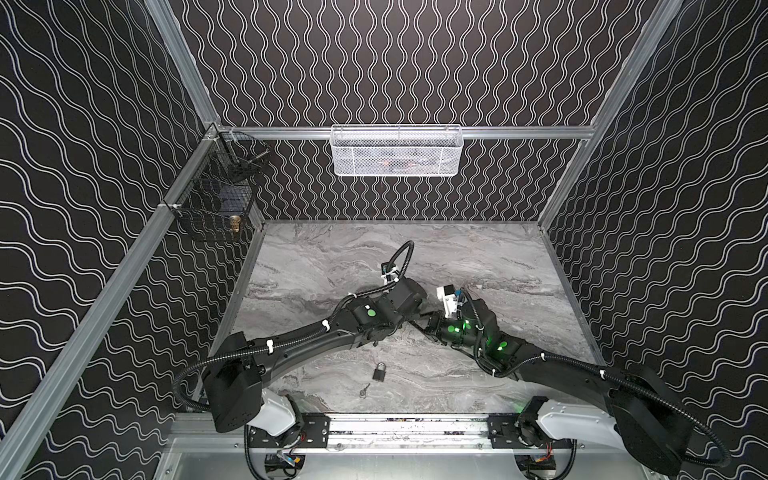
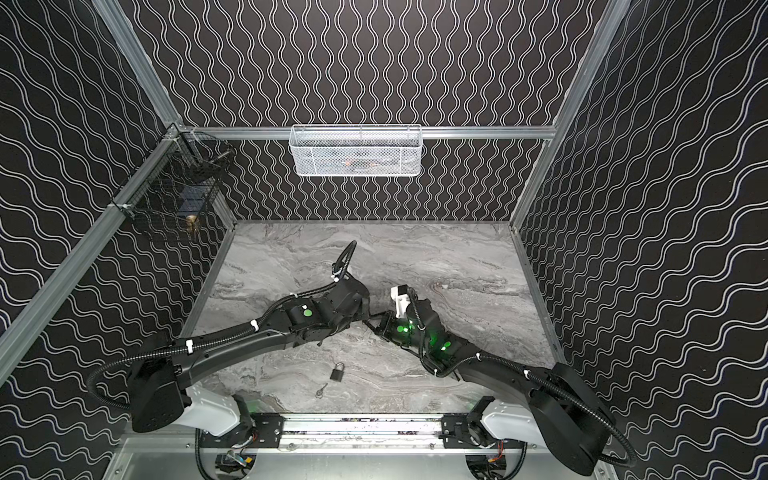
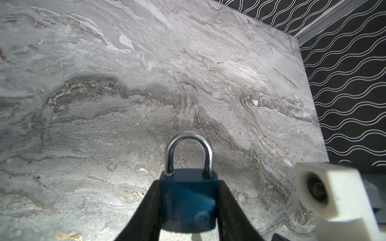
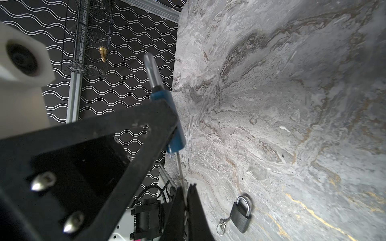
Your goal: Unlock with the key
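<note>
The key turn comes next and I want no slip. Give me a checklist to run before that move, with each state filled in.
1. Blue lock clamped in left gripper: ok.
2. Key pinched in right gripper: ok.
3. Key meets the blue lock's underside: ok. Its depth in the keyhole: cannot tell.
4. Shackle released: not ok, both legs sit in the body.
5. Black lock and spare key lie on the table, apart from both grippers: ok.
</note>
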Controlling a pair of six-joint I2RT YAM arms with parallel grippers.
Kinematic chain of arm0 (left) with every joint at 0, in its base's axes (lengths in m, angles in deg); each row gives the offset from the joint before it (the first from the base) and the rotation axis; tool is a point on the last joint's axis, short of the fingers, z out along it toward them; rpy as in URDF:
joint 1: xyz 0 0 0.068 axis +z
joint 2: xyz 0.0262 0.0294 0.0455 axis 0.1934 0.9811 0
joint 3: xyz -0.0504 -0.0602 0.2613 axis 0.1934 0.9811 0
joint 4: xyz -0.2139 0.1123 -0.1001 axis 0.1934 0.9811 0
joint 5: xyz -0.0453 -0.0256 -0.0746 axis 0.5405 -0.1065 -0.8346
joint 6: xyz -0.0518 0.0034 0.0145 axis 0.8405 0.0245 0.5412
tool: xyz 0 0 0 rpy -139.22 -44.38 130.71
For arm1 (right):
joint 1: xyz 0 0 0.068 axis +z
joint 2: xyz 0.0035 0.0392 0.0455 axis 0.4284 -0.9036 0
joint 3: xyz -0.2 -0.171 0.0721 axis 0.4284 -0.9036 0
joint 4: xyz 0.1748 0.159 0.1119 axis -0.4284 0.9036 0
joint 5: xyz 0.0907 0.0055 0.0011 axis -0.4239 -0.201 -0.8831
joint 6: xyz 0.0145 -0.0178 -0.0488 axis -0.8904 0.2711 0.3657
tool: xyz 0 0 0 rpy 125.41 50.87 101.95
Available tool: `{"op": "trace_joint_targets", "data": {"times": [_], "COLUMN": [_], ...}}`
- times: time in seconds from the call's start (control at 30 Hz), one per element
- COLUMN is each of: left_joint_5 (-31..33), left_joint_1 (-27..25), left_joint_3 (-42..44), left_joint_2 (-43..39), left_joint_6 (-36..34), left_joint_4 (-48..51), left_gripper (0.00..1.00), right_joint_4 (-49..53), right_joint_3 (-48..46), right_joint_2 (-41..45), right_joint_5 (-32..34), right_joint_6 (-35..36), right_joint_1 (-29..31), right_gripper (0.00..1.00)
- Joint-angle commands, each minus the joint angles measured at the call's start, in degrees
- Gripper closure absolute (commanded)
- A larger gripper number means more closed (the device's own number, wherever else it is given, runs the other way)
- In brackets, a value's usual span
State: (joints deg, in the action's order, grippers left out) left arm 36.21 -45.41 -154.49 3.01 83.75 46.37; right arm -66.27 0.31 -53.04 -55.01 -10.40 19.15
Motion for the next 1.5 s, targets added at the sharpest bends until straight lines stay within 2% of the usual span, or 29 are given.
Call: {"op": "trace_joint_targets", "data": {"times": [0.0,0.33,0.5,0.77,0.9,1.1,1.33,1.47], "left_joint_5": [2.38,-2.56,-3.41,-6.35,-7.62,-7.55,-5.76,-4.30], "left_joint_1": [0.13,0.13,0.06,-0.04,-0.05,-0.22,-0.40,-0.41], "left_joint_3": [0.65,3.09,3.80,5.79,6.67,7.75,10.11,11.51], "left_joint_2": [-0.95,-3.52,-3.56,-4.68,-5.34,-6.61,-9.57,-11.15], "left_joint_6": [2.39,8.08,10.25,13.25,13.66,14.07,17.62,20.18], "left_joint_4": [2.04,-2.52,-2.46,-4.21,-5.28,-5.65,-5.20,-5.28], "left_gripper": [0.97,0.98,1.00,1.00,1.00,1.00,1.00,1.00], "right_joint_4": [-2.67,-5.87,-4.66,-1.46,-1.19,-4.87,1.47,7.76], "right_joint_3": [0.57,-0.32,0.16,3.53,5.16,5.08,6.92,8.70], "right_joint_2": [0.27,-1.11,-0.29,-0.10,-0.65,-1.38,1.61,1.67], "right_joint_5": [0.28,3.04,8.09,12.59,11.63,8.41,9.69,10.06], "right_joint_6": [-0.57,-2.69,-1.88,3.99,5.32,2.86,7.35,6.77], "right_joint_1": [-0.13,1.34,2.71,3.91,4.09,4.27,4.19,4.51], "right_gripper": [1.00,1.00,1.00,1.00,1.00,1.00,1.00,1.00]}}
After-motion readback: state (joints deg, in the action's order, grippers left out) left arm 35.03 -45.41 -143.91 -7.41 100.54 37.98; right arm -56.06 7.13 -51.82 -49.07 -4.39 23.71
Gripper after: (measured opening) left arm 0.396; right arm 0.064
